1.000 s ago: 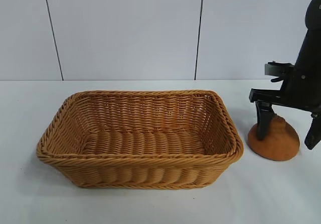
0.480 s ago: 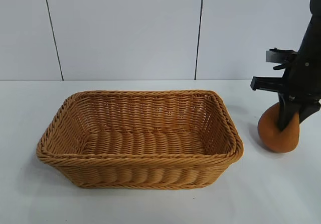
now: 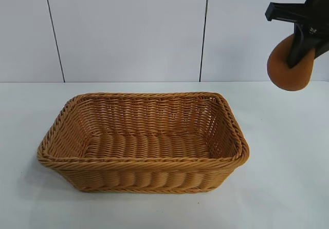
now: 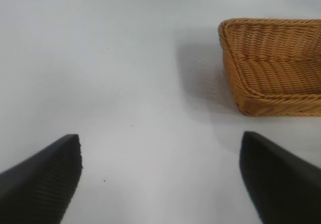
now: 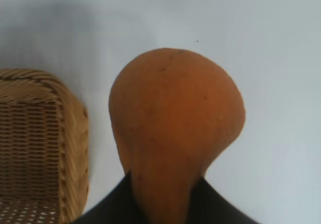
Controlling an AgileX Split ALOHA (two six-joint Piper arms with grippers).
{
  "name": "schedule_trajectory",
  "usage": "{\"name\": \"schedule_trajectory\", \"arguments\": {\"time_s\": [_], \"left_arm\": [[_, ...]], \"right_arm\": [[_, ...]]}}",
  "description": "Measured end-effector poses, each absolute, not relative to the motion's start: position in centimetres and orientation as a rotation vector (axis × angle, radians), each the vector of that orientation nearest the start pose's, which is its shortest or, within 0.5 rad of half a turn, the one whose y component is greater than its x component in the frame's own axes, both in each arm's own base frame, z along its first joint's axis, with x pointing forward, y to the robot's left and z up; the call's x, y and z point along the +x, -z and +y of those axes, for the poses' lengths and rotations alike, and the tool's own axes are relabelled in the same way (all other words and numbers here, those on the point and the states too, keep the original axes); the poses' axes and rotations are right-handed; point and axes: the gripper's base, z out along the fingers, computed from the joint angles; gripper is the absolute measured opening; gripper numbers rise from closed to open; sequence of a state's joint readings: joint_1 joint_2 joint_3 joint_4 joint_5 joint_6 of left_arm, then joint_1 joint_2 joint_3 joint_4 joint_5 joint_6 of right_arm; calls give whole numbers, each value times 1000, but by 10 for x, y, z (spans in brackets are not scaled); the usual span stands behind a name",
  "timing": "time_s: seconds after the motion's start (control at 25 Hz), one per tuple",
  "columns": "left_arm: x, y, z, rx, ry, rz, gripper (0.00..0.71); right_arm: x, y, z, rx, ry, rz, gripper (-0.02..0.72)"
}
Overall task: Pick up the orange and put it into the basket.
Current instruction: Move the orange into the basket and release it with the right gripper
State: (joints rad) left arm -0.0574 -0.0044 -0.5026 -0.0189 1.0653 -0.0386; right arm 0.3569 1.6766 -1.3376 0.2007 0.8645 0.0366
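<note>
White table [image 3: 288, 177], basket [image 3: 141, 159] centre. Right gripper [image 3: 300, 46] pinches orange [image 3: 289, 69] in the air, right of and above basket. Left gripper [image 4: 160, 176] spread, empty, near basket.

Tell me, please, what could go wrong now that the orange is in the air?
The right gripper seems to pinch the orange only at its narrow end, so it might slip and fall to the table. It also hangs beyond the basket rim, so an early release would likely miss.
</note>
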Motion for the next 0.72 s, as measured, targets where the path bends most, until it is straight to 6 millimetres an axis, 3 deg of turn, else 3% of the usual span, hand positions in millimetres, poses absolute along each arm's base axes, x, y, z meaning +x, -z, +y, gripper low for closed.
{"name": "schedule_trajectory", "arguments": {"time_s": [0.24,0.4,0.56,0.72], "left_arm": [[-6,-278,-1,20,83,2043,613],[-6,-278,-1,20,83,2043,613],[-6,-278,-1,20,83,2043,613],[-6,-278,-1,20,83,2043,613]], "right_arm": [[307,-284,202,-442,-501,2573,40],[299,-279,227,-494,-540,2530,40],[302,-252,245,-531,-530,2567,40],[311,-210,256,-543,-491,2643,40]]}}
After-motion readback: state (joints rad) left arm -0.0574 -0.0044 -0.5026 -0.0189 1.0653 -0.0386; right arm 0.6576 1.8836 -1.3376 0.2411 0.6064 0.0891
